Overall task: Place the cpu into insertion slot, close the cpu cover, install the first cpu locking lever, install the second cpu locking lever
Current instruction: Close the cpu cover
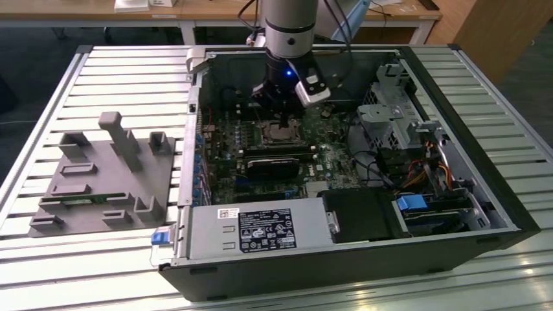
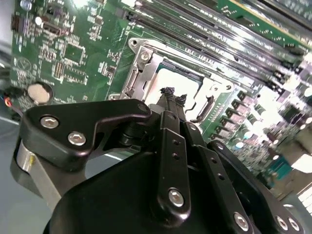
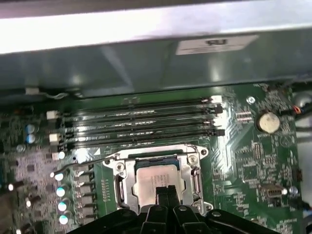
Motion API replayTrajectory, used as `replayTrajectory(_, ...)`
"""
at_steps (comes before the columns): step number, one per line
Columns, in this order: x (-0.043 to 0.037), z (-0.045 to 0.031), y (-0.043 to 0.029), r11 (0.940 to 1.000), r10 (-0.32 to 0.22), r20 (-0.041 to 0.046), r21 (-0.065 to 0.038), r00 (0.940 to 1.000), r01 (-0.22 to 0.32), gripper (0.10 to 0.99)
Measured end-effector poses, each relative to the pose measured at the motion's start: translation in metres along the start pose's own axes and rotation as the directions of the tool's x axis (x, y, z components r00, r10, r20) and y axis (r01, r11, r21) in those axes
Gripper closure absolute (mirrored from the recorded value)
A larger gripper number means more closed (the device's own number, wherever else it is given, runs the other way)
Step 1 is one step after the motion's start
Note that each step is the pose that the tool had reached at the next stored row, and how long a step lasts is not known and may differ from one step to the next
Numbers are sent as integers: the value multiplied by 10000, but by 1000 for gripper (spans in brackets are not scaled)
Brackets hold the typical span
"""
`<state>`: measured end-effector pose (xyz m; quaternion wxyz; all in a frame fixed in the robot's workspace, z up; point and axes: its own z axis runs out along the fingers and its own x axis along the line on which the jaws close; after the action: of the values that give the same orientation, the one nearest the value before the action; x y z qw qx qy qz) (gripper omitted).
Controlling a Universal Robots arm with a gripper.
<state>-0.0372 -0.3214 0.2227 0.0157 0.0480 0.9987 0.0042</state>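
- Evidently I'm well into the job: the arm reaches down into the open computer case (image 1: 346, 278), which lies on a slatted table (image 1: 129, 78).
- The green motherboard (image 1: 225, 178) fills the case floor, and the insertion slot (image 1: 278, 133) sits near its middle, directly under the tool.
- The gripper (image 3: 165, 191) hangs just above the socket with its fingertips (image 2: 168, 92) drawn close together; I see nothing pinched between them.
- The cpu cover (image 3: 122, 180) looks folded down flat, its silvery frame ringing the socket in both wrist views.
- The cpu (image 3: 148, 179) is seated in the slot, its dull metal top showing through the cover's window, so I count placing it as done and the closing as done or nearly so.
- A thin wire lever (image 3: 87, 163) stands out beside the socket in the first wrist view; I judge it not yet latched, so the lever steps remain.
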Motion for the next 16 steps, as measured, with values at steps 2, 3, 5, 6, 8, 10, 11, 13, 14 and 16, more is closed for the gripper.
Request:
replayTrajectory(2,0,1,0,9993,-376,-3,2,9993,376,984)
replayTrajectory(3,0,2,1,9987,-504,-2,10,9987,504,984)
replayTrajectory(5,0,2,0,9987,-507,-2,14,9987,507,984)
replayTrajectory(6,0,2,0,9988,-496,-2,16,9988,496,984)
replayTrajectory(8,0,0,0,9990,-455,-3,18,9990,455,984)
replayTrajectory(10,0,-10,0,9991,-414,-3,21,9991,414,984)
replayTrajectory(11,0,-17,0,9992,-398,-3,21,9992,398,984)
replayTrajectory(13,-1,-38,0,9993,-378,-2,21,9993,378,984)
replayTrajectory(14,-1,-51,1,9993,-375,-2,20,9993,375,984)
replayTrajectory(16,-2,-75,1,9993,-372,-1,20,9993,372,984)
